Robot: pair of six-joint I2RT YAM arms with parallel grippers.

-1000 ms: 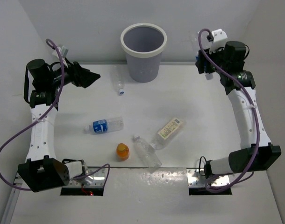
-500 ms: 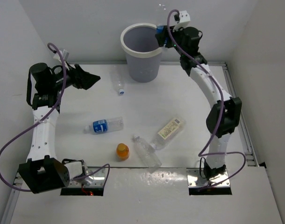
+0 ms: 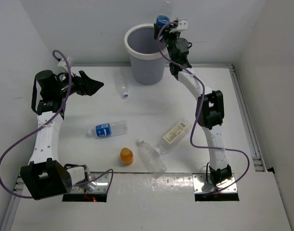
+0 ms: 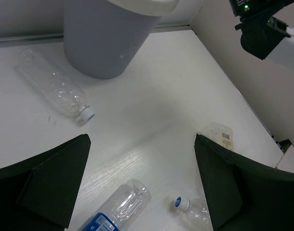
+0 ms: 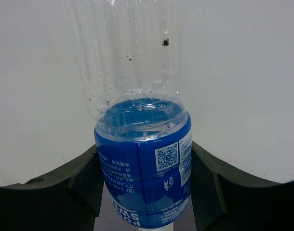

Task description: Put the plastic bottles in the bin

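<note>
My right gripper (image 3: pixel 165 27) is shut on a blue-labelled plastic bottle (image 3: pixel 161 20) and holds it above the right rim of the grey bin (image 3: pixel 148 62). In the right wrist view the bottle (image 5: pixel 143 159) stands clamped between both fingers (image 5: pixel 82 180). Several plastic bottles lie on the table: a plain clear one (image 3: pixel 121 83), a blue-labelled one (image 3: pixel 108 129), a squat orange one (image 3: pixel 126 156), a clear one (image 3: pixel 151 155) and a cream-labelled one (image 3: pixel 175 134). My left gripper (image 3: pixel 93 84) hangs open over the table's left, nothing between its fingers (image 4: pixel 55 183).
The bin (image 4: pixel 106 43) stands at the back wall, with the plain bottle (image 4: pixel 55 85) lying just left of it. White walls close in the table on the left, back and right. Both arm bases sit at the near edge.
The right arm has swung from the far right corner leftward to the bin's rim, carrying the blue-labelled bottle. The left arm has shifted only slightly.
</note>
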